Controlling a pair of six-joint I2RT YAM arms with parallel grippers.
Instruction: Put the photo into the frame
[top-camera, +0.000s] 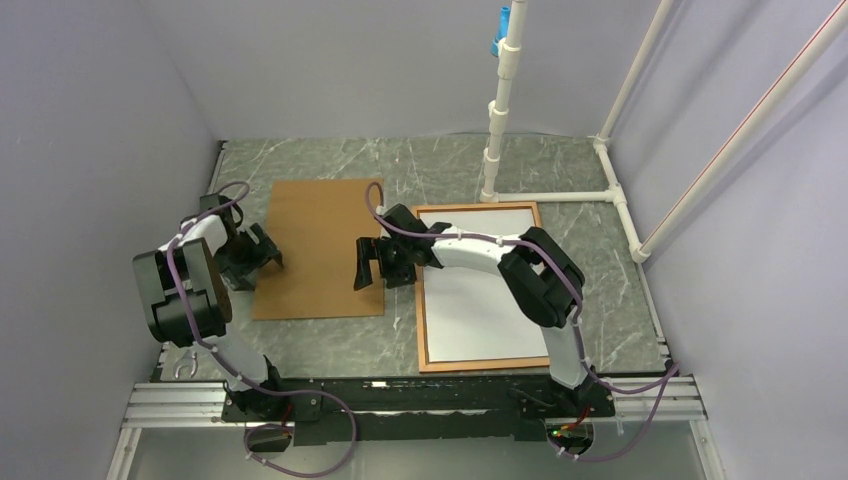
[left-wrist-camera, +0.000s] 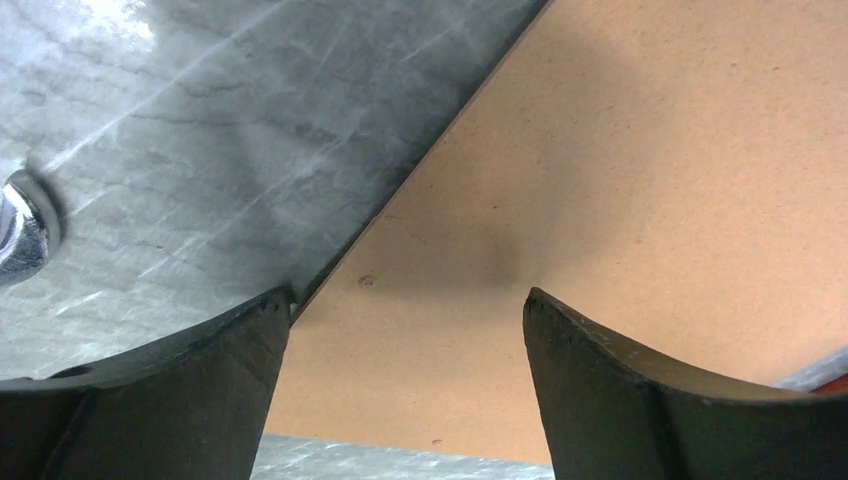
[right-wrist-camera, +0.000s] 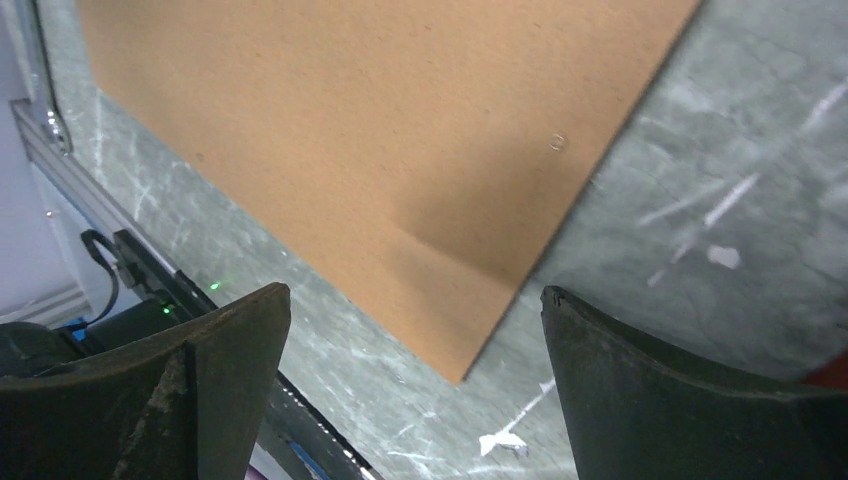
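At the near edge of the marbled grey-green counter (top-camera: 600, 300), an aluminium rail (top-camera: 170, 405) is seen, with both arm bases bolted along it.

Just beyond, the left pincer (top-camera: 255, 255) is held low over the left edge of the plain brown backing board (top-camera: 318, 250). Its jaws are spread wide and nothing is held between them. In the left wrist view, one fingertip (left-wrist-camera: 250, 340) is placed right at the board's edge and the other above the board itself. Whether the board is touched cannot be told.

The right pincer (top-camera: 385, 262) is reached across to the board's right edge, between the board and the frame (top-camera: 485, 364). It is likewise wide open and empty. In the right wrist view, the board's corner is seen below the gap, and small white scraps (right-wrist-camera: 500, 440) are scattered on the counter beside it.

The orange-brown frame lies flat to the right, partly crossed by the right arm. The photo (top-camera: 480, 310) is seated inside it, white back up, with its printed side unseen.

At the far side, a white pipe stand (top-camera: 497, 130) is raised from the counter.
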